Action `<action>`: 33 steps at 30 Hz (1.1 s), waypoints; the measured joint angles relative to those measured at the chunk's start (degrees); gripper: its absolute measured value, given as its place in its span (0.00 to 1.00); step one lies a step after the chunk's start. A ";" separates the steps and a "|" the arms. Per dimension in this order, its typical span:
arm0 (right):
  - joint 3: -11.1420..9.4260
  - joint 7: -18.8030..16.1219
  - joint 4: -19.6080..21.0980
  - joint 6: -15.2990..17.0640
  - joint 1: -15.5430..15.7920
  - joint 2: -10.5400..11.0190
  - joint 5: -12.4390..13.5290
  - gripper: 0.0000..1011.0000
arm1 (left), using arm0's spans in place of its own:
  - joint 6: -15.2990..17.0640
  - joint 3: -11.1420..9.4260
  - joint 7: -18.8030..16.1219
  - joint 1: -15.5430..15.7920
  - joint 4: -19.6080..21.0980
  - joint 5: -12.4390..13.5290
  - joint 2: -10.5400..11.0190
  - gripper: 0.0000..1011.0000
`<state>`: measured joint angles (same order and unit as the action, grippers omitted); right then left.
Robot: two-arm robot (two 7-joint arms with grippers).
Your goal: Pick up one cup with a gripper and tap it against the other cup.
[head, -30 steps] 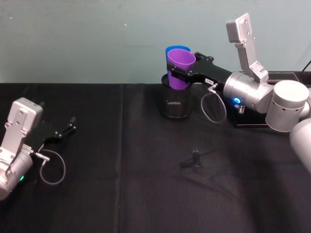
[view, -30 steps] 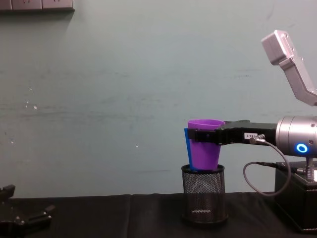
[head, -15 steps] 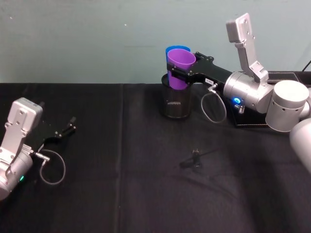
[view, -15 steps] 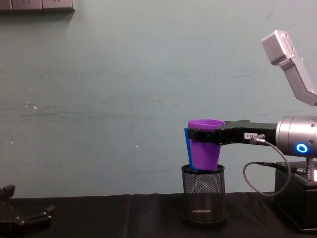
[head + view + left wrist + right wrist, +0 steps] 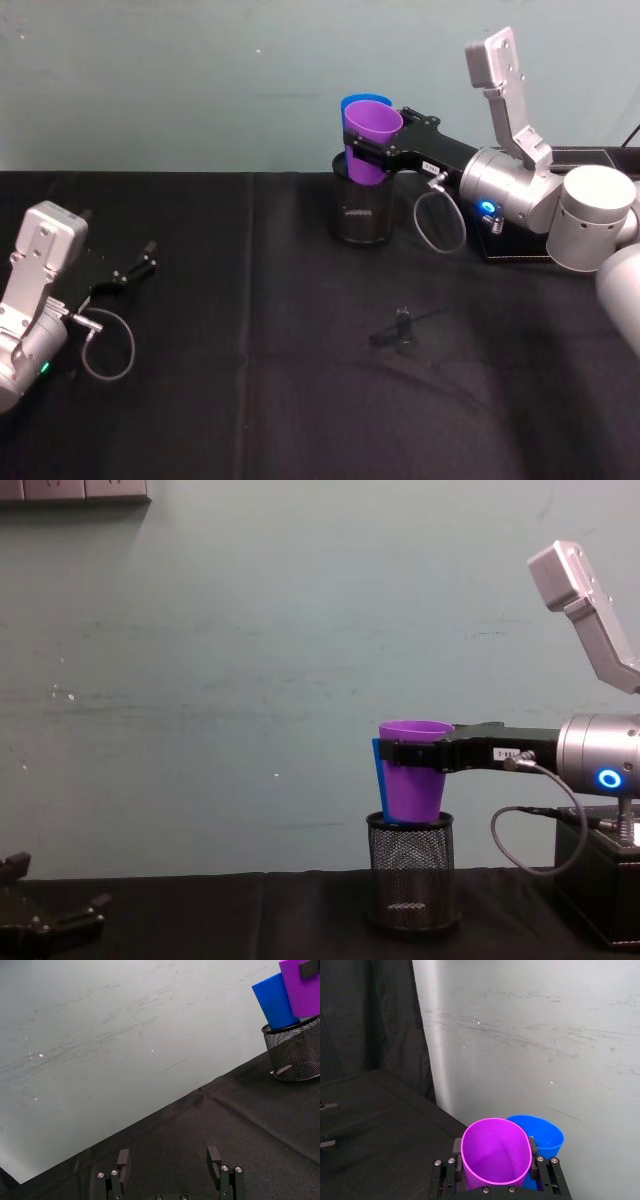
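My right gripper (image 5: 368, 152) is clamped on the purple cup (image 5: 495, 1152), a jaw on either side just under the rim, holding its base at the mouth of the black mesh holder (image 5: 410, 872). The chest camera gives me a thin edge of the blue cup (image 5: 275, 1000) behind it, while the right wrist camera shows both rims side by side. My left gripper (image 5: 170, 1156) rests low over the black table (image 5: 250, 400), spread wide and empty.

You're looking at smooth plastic on the purple cup (image 5: 372, 125) and the blue cup (image 5: 276, 1000), a black wire-mesh holder (image 5: 411, 875) with a slight sheen, matt black cloth on the table (image 5: 250, 380), satin silver metal on the right arm (image 5: 510, 190).
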<state>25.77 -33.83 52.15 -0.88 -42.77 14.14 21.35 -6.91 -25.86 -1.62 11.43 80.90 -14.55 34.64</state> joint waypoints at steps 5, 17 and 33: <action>0.00 0.00 0.00 0.00 0.00 0.00 0.00 0.71 | 0.00 0.00 0.00 0.00 0.00 0.00 0.00 0.99; 0.00 0.00 0.00 0.00 0.00 0.00 0.00 0.71 | 0.00 0.00 0.00 0.00 0.00 0.00 0.00 0.99; 0.00 0.00 0.00 0.00 0.00 0.00 0.00 0.72 | 0.00 0.00 0.00 0.00 0.00 0.00 0.00 0.99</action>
<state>25.77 -33.83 52.16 -0.88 -42.77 14.14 21.35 -6.90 -25.86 -1.62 11.43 80.90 -14.55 34.65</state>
